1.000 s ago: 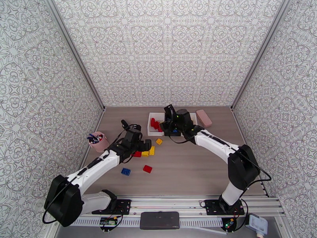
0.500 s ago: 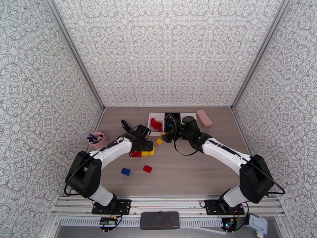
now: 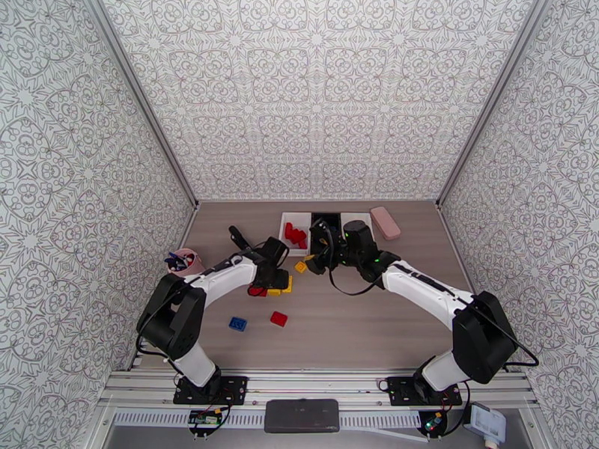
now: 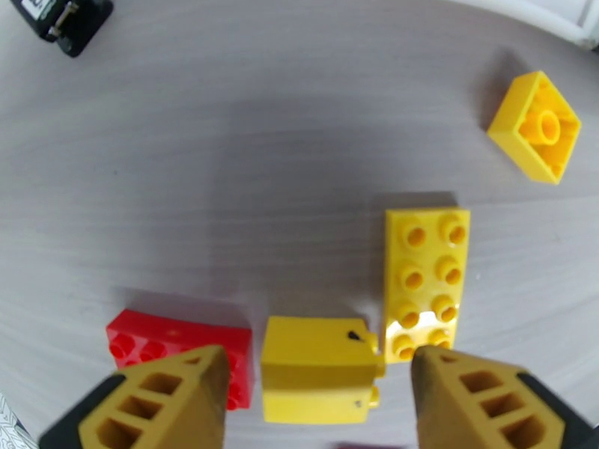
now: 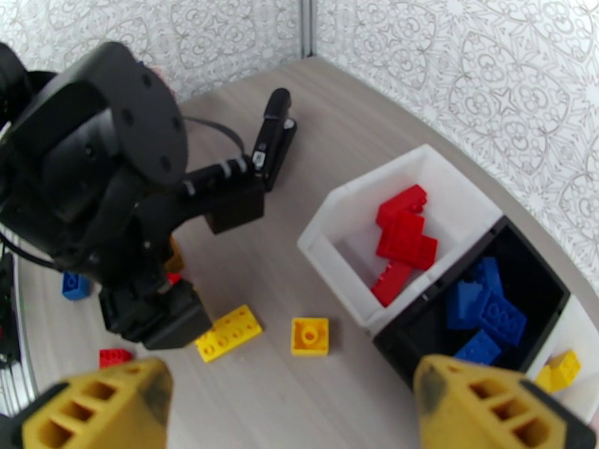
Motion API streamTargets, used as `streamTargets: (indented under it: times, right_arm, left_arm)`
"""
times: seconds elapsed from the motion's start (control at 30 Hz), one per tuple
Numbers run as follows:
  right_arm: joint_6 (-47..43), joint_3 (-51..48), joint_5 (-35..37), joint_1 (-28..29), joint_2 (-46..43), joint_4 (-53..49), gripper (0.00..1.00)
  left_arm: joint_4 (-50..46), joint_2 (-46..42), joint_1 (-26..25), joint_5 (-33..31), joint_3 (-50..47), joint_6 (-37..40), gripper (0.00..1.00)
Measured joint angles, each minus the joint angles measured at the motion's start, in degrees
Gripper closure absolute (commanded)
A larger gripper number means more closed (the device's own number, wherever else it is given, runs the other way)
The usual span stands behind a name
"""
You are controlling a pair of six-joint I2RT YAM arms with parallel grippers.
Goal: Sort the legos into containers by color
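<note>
The left pincer point(image 4: 318, 359) is held spread, low over the counter point(image 4: 224, 129). A yellow brick point(image 4: 314, 379), lying on its side, is framed between the fingers. A gap is seen on each side, so nothing is pinched. A red brick point(image 4: 168, 338) is found just beside the left finger point(image 4: 165, 402) and is partly hidden by it. A long brick point(image 4: 427, 282), also yellow, is placed ahead of the right finger point(image 4: 479, 405), just beside the framed brick. A square brick point(image 4: 535, 127), yellow and studs down, is located well ahead and to the right.

The right pincer point(image 5: 293, 376) is held spread above the counter, with nothing between its fingers. Ahead of it and to the right, three trays are set side by side:
- a white tray point(image 5: 329, 245) with red bricks point(image 5: 404, 237);
- a black tray point(image 5: 419, 327) with blue bricks point(image 5: 487, 308);
- an end tray point(image 5: 591, 323), white, with a yellow piece point(image 5: 558, 368).
</note>
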Motion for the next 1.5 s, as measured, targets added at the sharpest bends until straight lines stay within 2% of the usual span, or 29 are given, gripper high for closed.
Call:
streamTargets:
  times: [0.63,0.77,0.93,1.13,1.33,1.5]
  right_arm:
    - [-0.4,0.4,0.0,0.0,0.1,0.0,0.11]
    - [-0.4,0.4,0.0,0.0,0.1,0.0,0.11]
    - [-0.4,0.4,0.0,0.0,0.1,0.0,0.11]
    - [-0.4,0.4,0.0,0.0,0.1,-0.2,0.1]
    - [-0.6,-0.5,0.8,0.0,-2.1,-0.2,0.09]
    - [-0.9,-2.8,3.2,0.0,-7.0,-0.2,0.09]
  left_arm:
    - [-0.2,3.2,-0.9,0.0,1.0,-0.5,0.47]
    - [-0.5,3.8,-0.9,0.0,1.2,-0.7,0.5]
    - [-0.9,3.9,-0.9,-0.1,1.4,-1.4,0.59]
    - [-1.4,3.7,-0.9,-0.3,1.6,-1.4,0.61]
    - [-0.9,-0.5,-1.4,-1.2,1.6,-1.0,0.61]
    - [3.2,-5.9,-2.7,-1.8,2.0,1.0,0.63]
